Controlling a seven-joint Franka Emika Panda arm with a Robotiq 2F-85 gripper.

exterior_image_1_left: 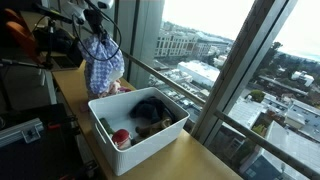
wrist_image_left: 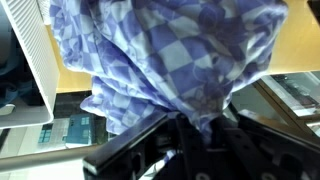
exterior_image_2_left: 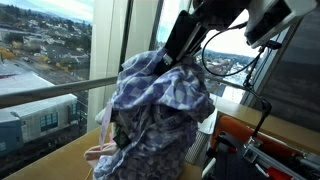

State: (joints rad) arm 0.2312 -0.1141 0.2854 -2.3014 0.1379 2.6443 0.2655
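Where it hangs bunched over the wooden table (exterior_image_1_left: 205, 160), one soft, crumpled blue-and-white checked cloth (wrist_image_left: 170, 60) is pinched in the gripper (wrist_image_left: 190, 125). Near it: one white rectangular bin (exterior_image_1_left: 150, 145) holding one dark lump (exterior_image_1_left: 150, 110) and one round red thing (exterior_image_1_left: 121, 136).

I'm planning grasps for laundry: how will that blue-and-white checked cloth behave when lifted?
Probably floppy: the blue-and-white checked cloth hangs in bunched folds from the claw. Likely light, since one pinch carries it. Hanging free, it may swing.

light: daylight through window (exterior_image_1_left: 200, 40) | interior: dim, backlit | glare: blown-out sky | wrist view: soft blur
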